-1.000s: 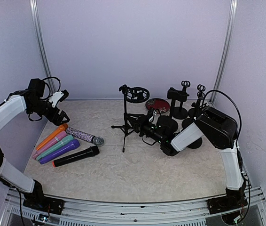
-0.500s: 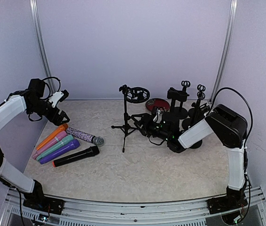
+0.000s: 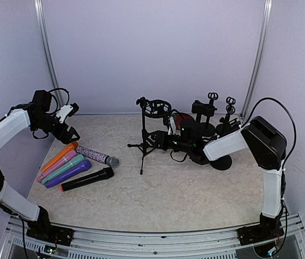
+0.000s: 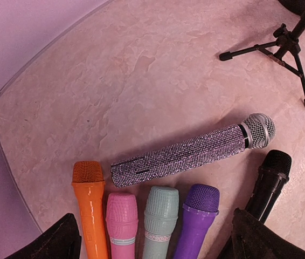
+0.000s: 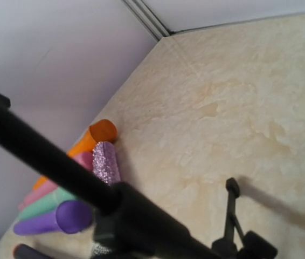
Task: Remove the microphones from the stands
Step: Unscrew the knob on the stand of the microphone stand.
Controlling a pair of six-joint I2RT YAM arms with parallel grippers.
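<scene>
Seemingly at the approach step, the right tool (image 3: 166,137) sits beside the black tripod stand (image 3: 144,127), half open. No microphone shows there; six coloured handheld microphones (image 4: 190,154) lie on the beige surface (image 3: 163,189) below the wide-spread left tool (image 3: 71,121). Next: find a mounted one.

Top view: high, behind the near edge of the table (image 3: 158,199), facing the back wall (image 3: 152,54); far away, the whole scene is in sight.
Left wrist view: looks almost straight down, from near, on the lying microphones (image 4: 190,154) and the feet of the stand (image 4: 288,44).
Right wrist view: low, very near the stand's pole, facing left across the table to the microphones.
Shared: microphones and stand appear in all three views.
</scene>
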